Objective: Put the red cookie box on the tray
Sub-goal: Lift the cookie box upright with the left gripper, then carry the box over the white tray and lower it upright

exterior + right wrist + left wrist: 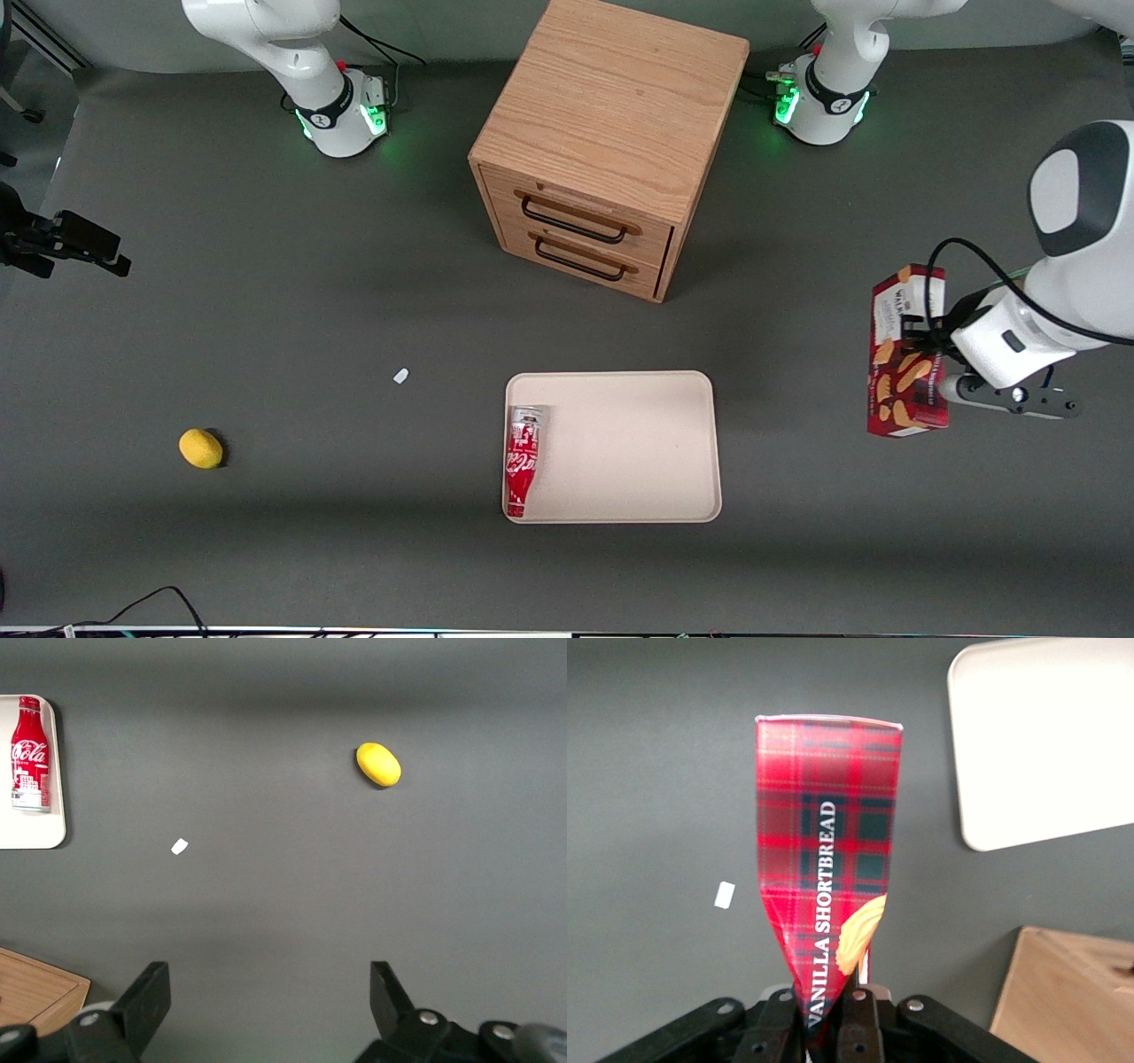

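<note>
The red cookie box (pixel 905 353), dark red tartan with tan cookie pictures and a white end panel, hangs in the air toward the working arm's end of the table. My gripper (pixel 939 341) is shut on it, the fingers (pixel 859 1023) pinching its flattened end. In the left wrist view the red cookie box (pixel 828 859) reads "VANILLA SHORTBREAD" and sticks out from the jaws over the grey table. The cream tray (pixel 638 443) lies flat on the table, apart from the box, toward the middle. A corner of the tray (pixel 1045 735) shows in the wrist view.
A red-and-white Coca-Cola bottle (pixel 523 461) lies in the tray along its edge toward the parked arm. A wooden drawer cabinet (pixel 607 142) stands farther from the front camera than the tray. A yellow lemon (pixel 201 448) and a small white scrap (pixel 400 376) lie toward the parked arm's end.
</note>
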Action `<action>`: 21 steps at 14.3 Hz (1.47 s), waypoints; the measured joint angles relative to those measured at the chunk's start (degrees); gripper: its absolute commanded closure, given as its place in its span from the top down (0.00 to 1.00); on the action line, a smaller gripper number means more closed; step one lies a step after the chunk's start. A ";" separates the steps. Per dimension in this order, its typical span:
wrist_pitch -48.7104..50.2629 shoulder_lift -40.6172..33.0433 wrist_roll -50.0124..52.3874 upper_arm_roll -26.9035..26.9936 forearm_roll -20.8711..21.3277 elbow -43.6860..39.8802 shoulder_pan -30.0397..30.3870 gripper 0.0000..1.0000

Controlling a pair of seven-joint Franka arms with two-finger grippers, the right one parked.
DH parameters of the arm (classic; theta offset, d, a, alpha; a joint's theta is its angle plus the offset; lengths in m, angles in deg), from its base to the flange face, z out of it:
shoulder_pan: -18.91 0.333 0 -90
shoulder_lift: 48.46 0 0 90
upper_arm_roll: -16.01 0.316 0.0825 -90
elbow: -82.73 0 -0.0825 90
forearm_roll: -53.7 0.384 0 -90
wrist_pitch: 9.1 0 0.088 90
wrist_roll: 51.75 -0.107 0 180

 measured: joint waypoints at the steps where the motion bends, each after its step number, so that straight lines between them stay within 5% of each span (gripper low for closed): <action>1: 0.37 1.64 3.57 -0.06 -0.03 -2.37 -1.70 0.00; 10: -7.33 24.34 26.36 -0.30 3.26 -19.05 -16.76 0.00; 21: -20.02 35.91 26.99 0.03 4.21 -19.20 -18.46 0.00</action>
